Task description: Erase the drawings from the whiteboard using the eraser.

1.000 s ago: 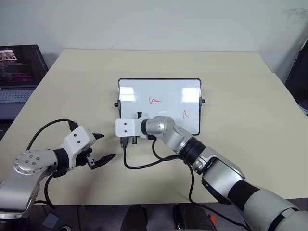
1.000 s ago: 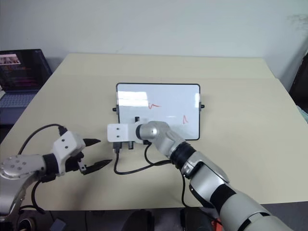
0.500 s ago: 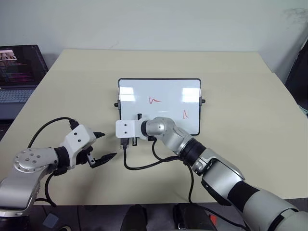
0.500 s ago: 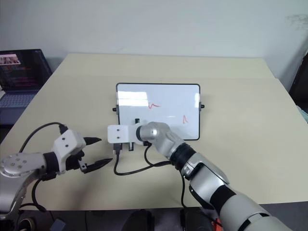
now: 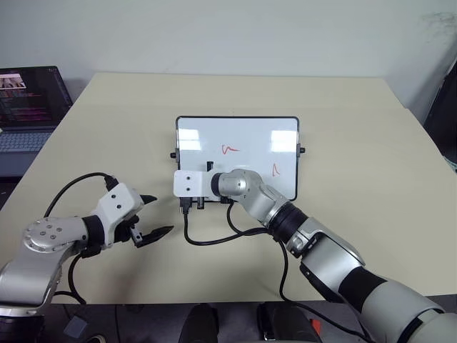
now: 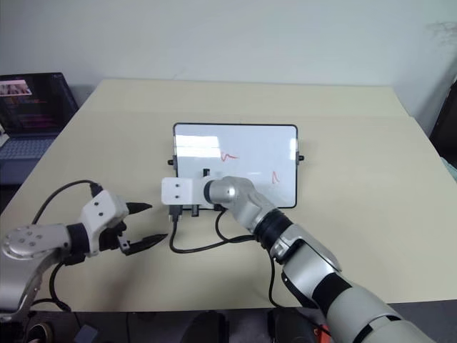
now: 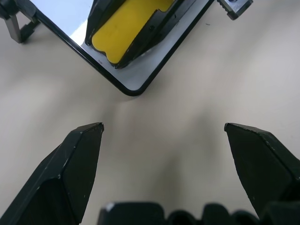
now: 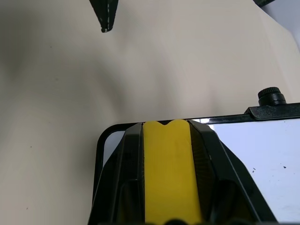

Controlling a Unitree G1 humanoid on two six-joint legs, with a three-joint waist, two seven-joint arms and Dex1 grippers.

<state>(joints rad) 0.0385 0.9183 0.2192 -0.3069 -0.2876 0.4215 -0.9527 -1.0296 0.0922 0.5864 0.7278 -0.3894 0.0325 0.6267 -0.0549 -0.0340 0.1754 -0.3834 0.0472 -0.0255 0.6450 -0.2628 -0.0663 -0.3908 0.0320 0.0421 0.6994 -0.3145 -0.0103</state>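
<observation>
The whiteboard (image 5: 250, 136) lies flat in the middle of the table, black-framed, with two red drawings on it: one squiggle (image 5: 229, 149) near its centre and one (image 5: 275, 169) toward its near right. My right gripper (image 8: 165, 129) is shut on the yellow eraser (image 8: 168, 173) and holds it over the board's near left corner. The left wrist view shows that eraser (image 7: 123, 28) between black fingers above the board corner (image 7: 140, 79). My left gripper (image 5: 161, 214) is open with nothing in it, low over bare table, near and left of the board.
An open dark laptop (image 5: 28, 107) sits off the table's far left edge. Black cables (image 5: 214, 239) loop on the table in front of the board. Small black knobs (image 5: 301, 151) stick out from the board's sides.
</observation>
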